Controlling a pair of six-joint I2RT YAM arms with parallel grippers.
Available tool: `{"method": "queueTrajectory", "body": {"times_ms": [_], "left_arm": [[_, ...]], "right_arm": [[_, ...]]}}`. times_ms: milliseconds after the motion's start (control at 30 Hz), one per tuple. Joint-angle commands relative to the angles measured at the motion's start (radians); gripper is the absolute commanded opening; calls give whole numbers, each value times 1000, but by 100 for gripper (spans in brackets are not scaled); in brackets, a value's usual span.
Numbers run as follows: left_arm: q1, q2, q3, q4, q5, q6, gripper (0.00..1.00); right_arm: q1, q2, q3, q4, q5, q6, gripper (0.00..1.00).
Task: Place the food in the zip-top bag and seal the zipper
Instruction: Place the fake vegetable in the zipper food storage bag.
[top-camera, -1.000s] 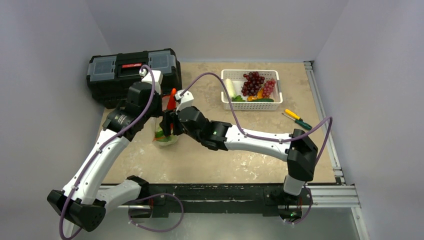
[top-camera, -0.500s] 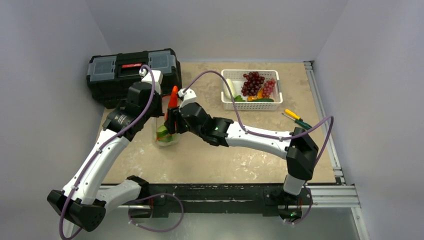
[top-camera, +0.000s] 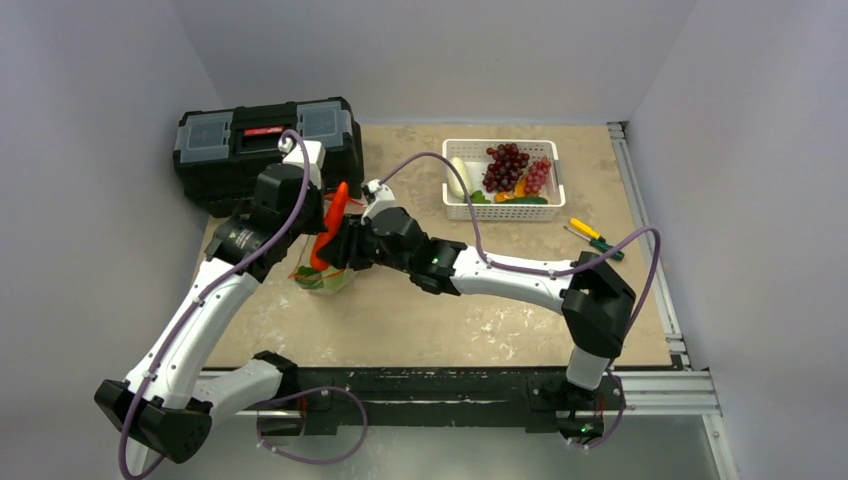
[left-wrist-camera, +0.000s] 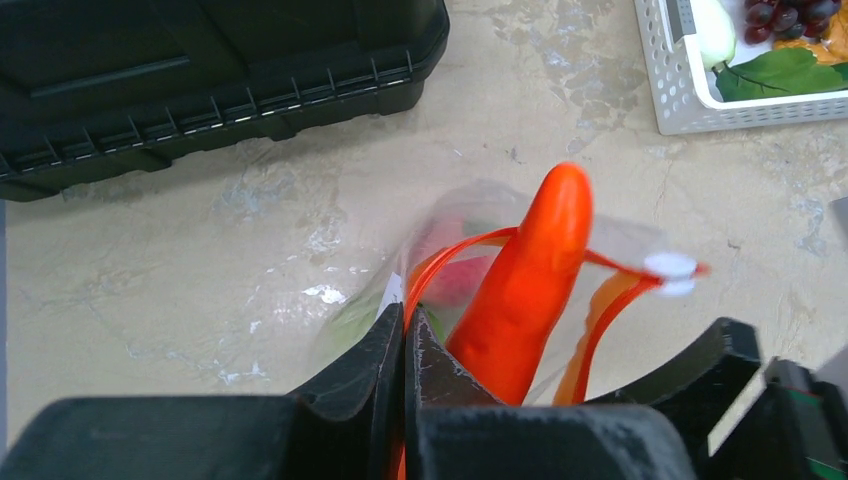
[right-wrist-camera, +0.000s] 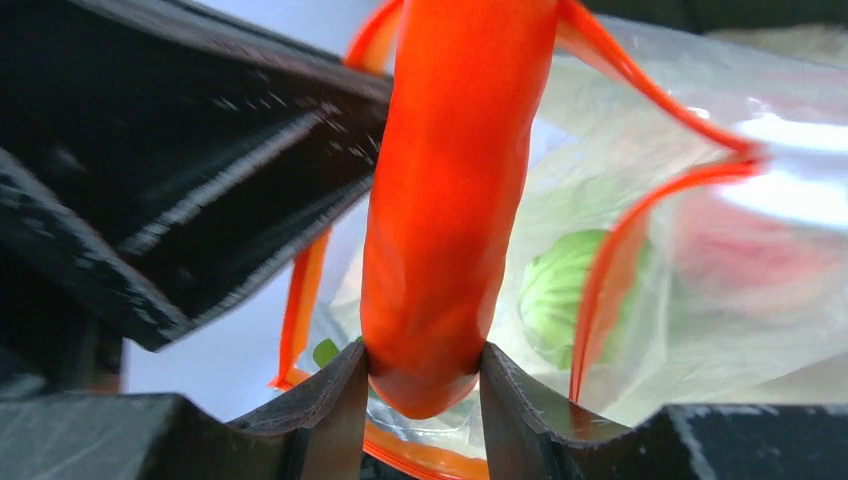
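The clear zip-top bag (top-camera: 325, 280) stands open on the table. My left gripper (left-wrist-camera: 405, 325) is shut on its orange-red zipper (left-wrist-camera: 450, 255) strip at the left side of the mouth. The white slider (left-wrist-camera: 670, 270) sits at the far end. An orange carrot (right-wrist-camera: 450, 180) leans through the mouth, and my right gripper (right-wrist-camera: 425, 375) is shut on its lower end. A green leafy piece (right-wrist-camera: 560, 290) and a pink-red piece (right-wrist-camera: 760, 250) lie inside the bag. From above, the carrot (top-camera: 328, 225) tilts right between both grippers. More food, grapes (top-camera: 507, 165) and a white bulb (top-camera: 460, 175), lies in the basket.
A black toolbox (top-camera: 265, 150) stands close behind the bag at the back left. The white slotted basket (top-camera: 500, 213) is at the back right. Two screwdrivers (top-camera: 590, 235) lie right of it. The right arm stretches across the table's middle.
The carrot stood upright above the bag and now leans right and sits lower in the mouth. My right gripper has closed in on it. The left gripper keeps its hold.
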Motion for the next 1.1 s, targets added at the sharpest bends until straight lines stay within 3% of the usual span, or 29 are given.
{"method": "queueTrajectory", "body": {"times_ms": [0, 167, 233, 433, 700, 1067], "left_arm": [[5, -10, 21, 36, 9, -8, 0], [8, -10, 25, 33, 9, -8, 0], [9, -11, 24, 32, 9, -8, 0], [11, -10, 23, 33, 9, -10, 0], [16, -8, 23, 34, 13, -10, 0], [17, -3, 23, 33, 17, -11, 0]], "right_arm": [[-3, -14, -64, 140, -136, 185, 26], [-25, -24, -92, 103, -179, 231, 34], [-44, -38, -114, 93, -167, 217, 42], [-61, -29, 29, -195, -17, -42, 64], [-62, -107, 70, -328, 88, -219, 73], [-171, -114, 111, -296, 116, -211, 78]]}}
